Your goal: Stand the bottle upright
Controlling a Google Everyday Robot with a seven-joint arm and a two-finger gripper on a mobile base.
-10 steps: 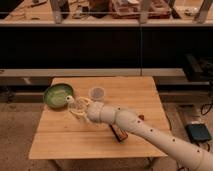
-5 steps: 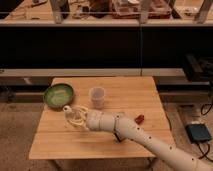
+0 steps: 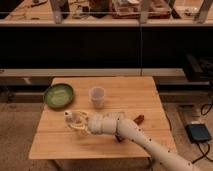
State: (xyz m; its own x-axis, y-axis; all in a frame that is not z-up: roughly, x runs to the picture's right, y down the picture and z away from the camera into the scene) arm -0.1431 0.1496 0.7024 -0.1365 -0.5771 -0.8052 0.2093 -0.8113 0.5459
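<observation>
The bottle [image 3: 67, 117] is a small pale shape with a whitish top, on the left half of the wooden table [image 3: 130, 100]. It sits right at the tip of my gripper [image 3: 75, 123]. It looks roughly upright, but I cannot tell whether it rests on the table or is held. My arm [image 3: 130, 132] reaches in from the lower right, low across the table's front part. The gripper is in front of the green bowl and to the front left of the cup.
A green bowl [image 3: 58, 94] stands at the table's back left. A translucent white cup [image 3: 97, 97] stands near the middle. A dark red-and-black packet [image 3: 138, 119] lies right of my arm. Dark shelving runs behind the table. A grey device [image 3: 199, 132] lies on the floor at right.
My gripper has moved from beside the bowl and cup toward the table's front, with the bottle at its tip. The arm now lies lower over the table.
</observation>
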